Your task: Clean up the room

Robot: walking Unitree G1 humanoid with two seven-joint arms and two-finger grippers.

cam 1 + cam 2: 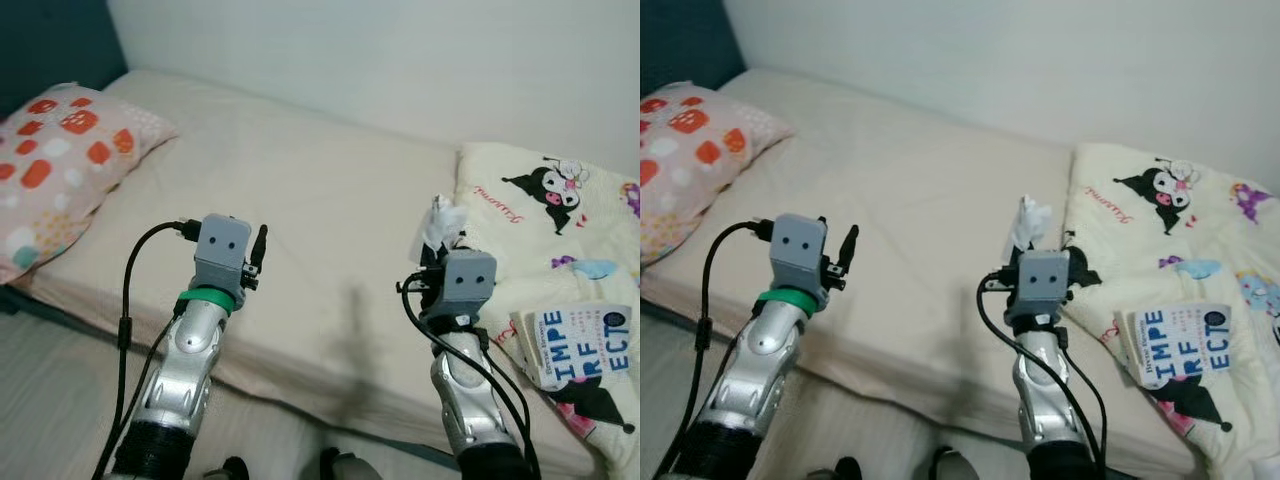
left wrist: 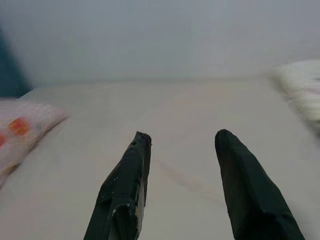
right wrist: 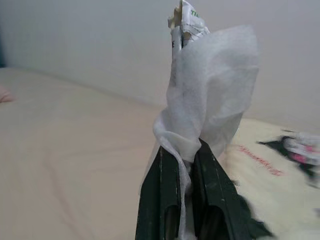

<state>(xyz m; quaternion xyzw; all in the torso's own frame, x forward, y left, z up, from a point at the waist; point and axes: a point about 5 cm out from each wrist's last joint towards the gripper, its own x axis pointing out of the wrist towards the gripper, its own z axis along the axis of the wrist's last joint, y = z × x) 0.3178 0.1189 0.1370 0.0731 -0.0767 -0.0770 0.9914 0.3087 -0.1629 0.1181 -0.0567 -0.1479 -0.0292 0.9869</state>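
A crumpled white tissue with a bit of printed wrapper [image 3: 210,85] stands up between the black fingers of my right gripper [image 3: 186,152], which is shut on it. From the head views that tissue [image 1: 440,222] rises above my right wrist, held over the bed [image 1: 300,200] beside the cartoon blanket [image 1: 560,230]. My left gripper [image 2: 182,140] is open, held above the beige sheet with nothing between its fingers [image 2: 127,180]. A book with "IMPERFECT" on its cover [image 1: 580,345] lies on the blanket at the right.
A pillow with red and orange spots [image 1: 60,160] lies at the bed's left end. A pale wall [image 1: 400,50] runs behind the bed, with a dark panel at the far left. The bed's front edge [image 1: 300,385] is just before me.
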